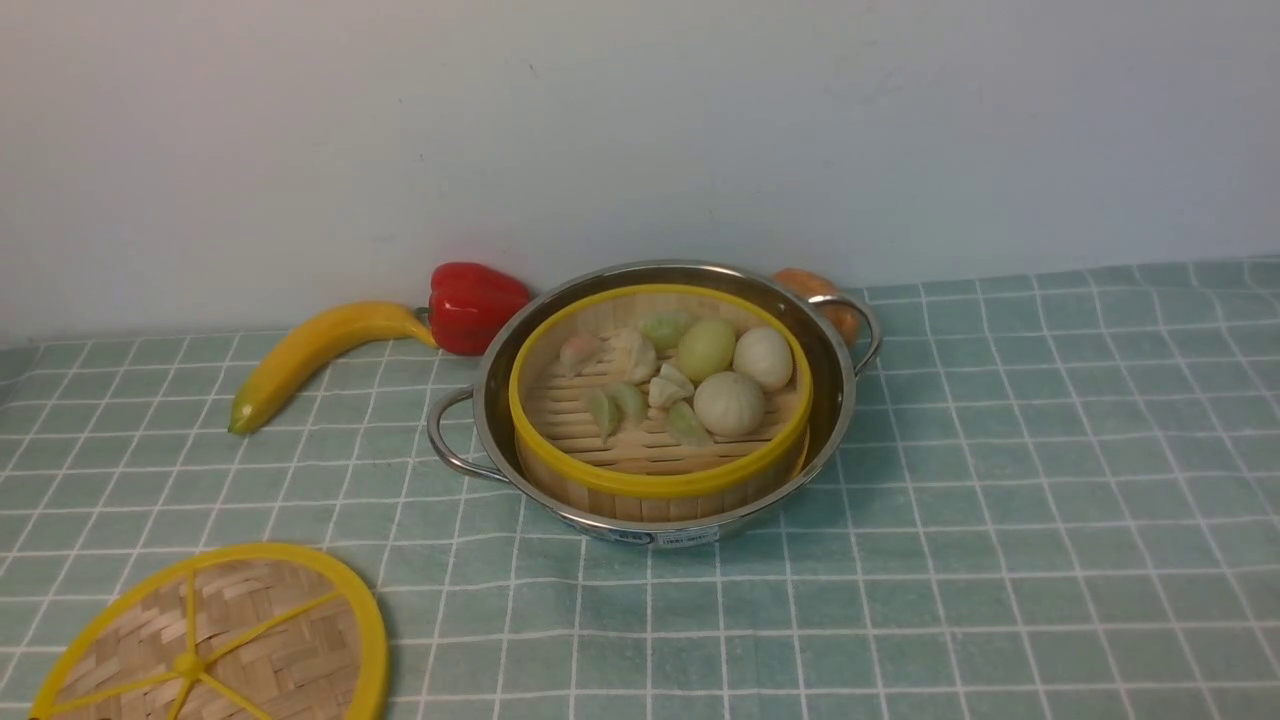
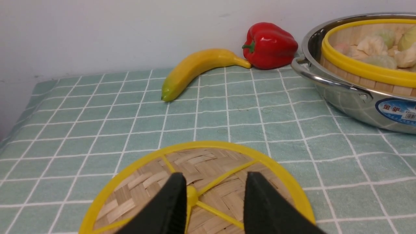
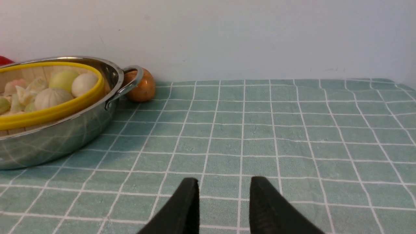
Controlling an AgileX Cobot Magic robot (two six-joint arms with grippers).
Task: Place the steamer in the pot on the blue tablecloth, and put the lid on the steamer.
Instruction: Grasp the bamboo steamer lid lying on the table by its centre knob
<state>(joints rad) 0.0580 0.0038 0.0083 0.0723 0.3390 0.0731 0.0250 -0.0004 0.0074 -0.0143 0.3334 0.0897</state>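
Note:
The steamer, a bamboo basket with a yellow rim holding pale dumplings and buns, sits inside the shiny pot on the blue tablecloth. The lid, a flat woven disc with yellow spokes, lies on the cloth at the front left, apart from the pot. My left gripper hovers open short of the lid; its centre knob shows beside one finger and nothing is clamped. My right gripper stands open over bare cloth to the right of the pot. Neither gripper shows in the front view.
A yellow banana and a red pepper lie against the wall left of the pot. An orange-brown round thing sits behind the pot's right handle. The cloth's left edge drops off near the wall.

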